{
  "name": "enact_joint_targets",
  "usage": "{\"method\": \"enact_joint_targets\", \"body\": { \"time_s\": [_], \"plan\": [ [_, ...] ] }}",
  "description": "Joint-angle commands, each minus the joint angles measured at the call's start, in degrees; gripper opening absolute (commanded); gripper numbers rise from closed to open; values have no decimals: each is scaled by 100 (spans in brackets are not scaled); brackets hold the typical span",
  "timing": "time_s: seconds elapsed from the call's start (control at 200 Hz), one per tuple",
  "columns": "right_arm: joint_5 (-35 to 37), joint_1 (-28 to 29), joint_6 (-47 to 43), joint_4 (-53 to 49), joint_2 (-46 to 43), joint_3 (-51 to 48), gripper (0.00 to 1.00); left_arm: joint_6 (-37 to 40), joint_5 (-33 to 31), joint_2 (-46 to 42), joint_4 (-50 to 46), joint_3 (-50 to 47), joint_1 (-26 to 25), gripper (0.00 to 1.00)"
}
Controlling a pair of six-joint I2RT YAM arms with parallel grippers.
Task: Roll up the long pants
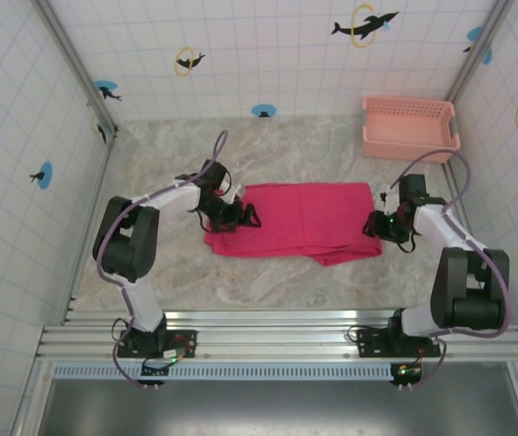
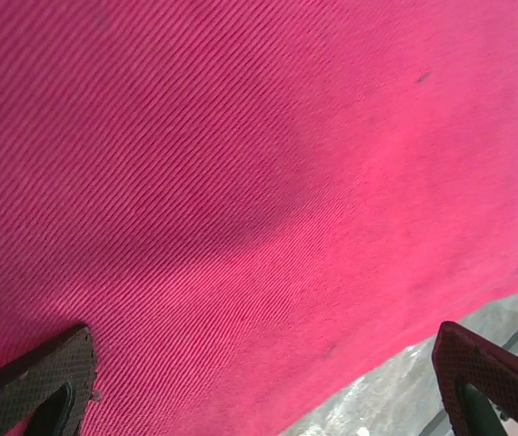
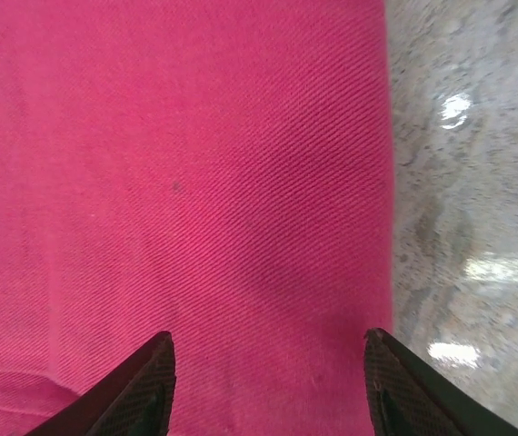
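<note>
The top camera looks down over the whole surface [image 1: 268,282] from behind. Both wrist cameras face the long pants [image 2: 241,182] closely, each a different patch.

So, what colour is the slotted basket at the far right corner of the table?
The basket is pale salmon pink; the top external view shows it best.

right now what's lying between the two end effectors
The long pants, laid flat: the top external view shows the left end effector at their left edge and the right end effector at their right edge.
</note>
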Motion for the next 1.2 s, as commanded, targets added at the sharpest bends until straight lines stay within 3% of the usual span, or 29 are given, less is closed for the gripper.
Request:
{"method": "enact_joint_targets", "body": {
  "time_s": [0.0,0.225,0.385,0.58,0.831,1.036,1.196],
  "plan": [
    [-227,-52,-142,417,404,-86,56,-340,-132,185,258,-200,24,97],
    [-288,-78,-158,692,1033,-77,40,-588,-584,704,221,-127,32,97],
    [-597,92,145,955,964,-310,37,-661,-606,1419,-25,547,45,97],
    [-185,1028,429,578,470,-418,37,-571,-1184,1898,-761,2019,229,97],
    [11,2104,900,337,-77,-738,36,-359,-1001,3395,-1687,4689,640,98],
    [392,3063,1475,422,-197,-846,36,-993,-66,4498,-1117,6556,878,97],
    [526,3974,1992,578,126,-582,36,-2145,259,5141,-152,7102,887,98]
  ]
}}
